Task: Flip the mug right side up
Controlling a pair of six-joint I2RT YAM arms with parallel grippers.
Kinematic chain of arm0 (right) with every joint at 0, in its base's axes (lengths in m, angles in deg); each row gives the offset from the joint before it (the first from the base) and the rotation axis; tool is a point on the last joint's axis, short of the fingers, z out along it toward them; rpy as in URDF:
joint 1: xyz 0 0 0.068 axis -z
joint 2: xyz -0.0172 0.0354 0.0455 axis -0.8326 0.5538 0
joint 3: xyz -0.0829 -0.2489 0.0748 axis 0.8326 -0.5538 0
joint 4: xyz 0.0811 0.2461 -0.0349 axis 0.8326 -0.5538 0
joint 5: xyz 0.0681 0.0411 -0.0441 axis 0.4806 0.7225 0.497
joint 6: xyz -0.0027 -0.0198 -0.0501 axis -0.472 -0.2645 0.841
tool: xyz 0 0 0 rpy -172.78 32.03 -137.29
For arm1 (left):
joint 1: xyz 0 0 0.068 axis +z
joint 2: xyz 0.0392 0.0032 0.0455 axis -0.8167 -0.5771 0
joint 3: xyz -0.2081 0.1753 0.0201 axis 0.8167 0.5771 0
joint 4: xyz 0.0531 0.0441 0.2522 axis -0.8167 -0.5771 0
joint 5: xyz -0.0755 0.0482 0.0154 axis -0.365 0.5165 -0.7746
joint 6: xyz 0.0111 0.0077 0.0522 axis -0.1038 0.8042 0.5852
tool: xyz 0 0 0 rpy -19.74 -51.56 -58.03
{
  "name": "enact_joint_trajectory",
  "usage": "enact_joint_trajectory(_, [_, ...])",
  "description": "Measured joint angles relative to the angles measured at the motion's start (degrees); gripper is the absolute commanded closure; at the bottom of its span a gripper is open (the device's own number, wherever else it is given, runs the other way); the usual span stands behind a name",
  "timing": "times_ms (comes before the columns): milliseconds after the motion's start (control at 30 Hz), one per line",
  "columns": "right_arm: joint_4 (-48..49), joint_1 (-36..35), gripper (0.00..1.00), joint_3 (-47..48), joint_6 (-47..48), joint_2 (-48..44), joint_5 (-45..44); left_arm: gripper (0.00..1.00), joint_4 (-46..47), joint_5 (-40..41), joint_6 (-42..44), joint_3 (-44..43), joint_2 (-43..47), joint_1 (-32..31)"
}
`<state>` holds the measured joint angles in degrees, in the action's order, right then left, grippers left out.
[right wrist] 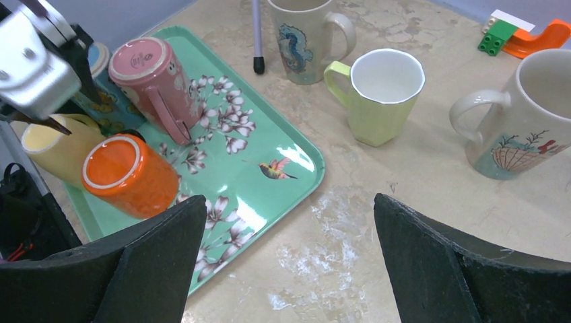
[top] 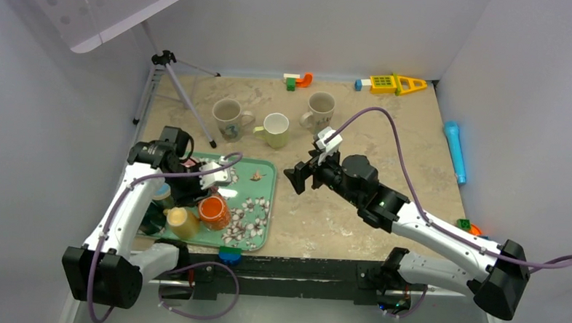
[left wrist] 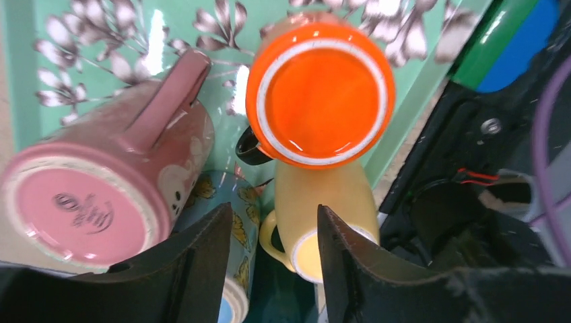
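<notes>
Several mugs sit bottom up on the green floral tray (top: 256, 193): a pink one (left wrist: 101, 182), an orange one (left wrist: 320, 94), a pale yellow one (left wrist: 323, 215) and a blue butterfly one (left wrist: 236, 235). The orange mug leans against the yellow one. My left gripper (left wrist: 275, 212) hangs over them, partly open. The yellow mug's handle (left wrist: 269, 239) shows in the gap, and neither finger touches it. One finger (left wrist: 202, 262) covers the blue mug, the other the yellow mug's side. My right gripper (right wrist: 288, 202) is wide open and holds nothing, above bare table right of the tray (right wrist: 269, 141).
Three upright mugs stand behind the tray: a seahorse one (top: 229, 119), a yellow-green one (top: 276, 130) and a cream one (top: 320, 108). A tripod (top: 188, 92) stands at the back left. Toy blocks (top: 388, 84) lie along the back wall, a blue tube (top: 455, 151) at the right.
</notes>
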<state>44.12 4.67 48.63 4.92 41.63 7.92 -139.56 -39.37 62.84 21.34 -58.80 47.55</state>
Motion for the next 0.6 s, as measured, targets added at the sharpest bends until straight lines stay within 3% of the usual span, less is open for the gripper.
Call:
enact_joint_trajectory(300, [-0.1, 0.0, 0.02, 0.0, 0.0, -0.8, 0.6, 0.42, 13.7, 1.5, 11.0, 13.2, 0.2, 3.4])
enact_joint_trajectory(600, [0.8, 0.0, 0.02, 0.0, -0.2, -2.5, 1.3, 0.37, 16.6, -3.8, 9.4, 14.4, -4.8, -1.3])
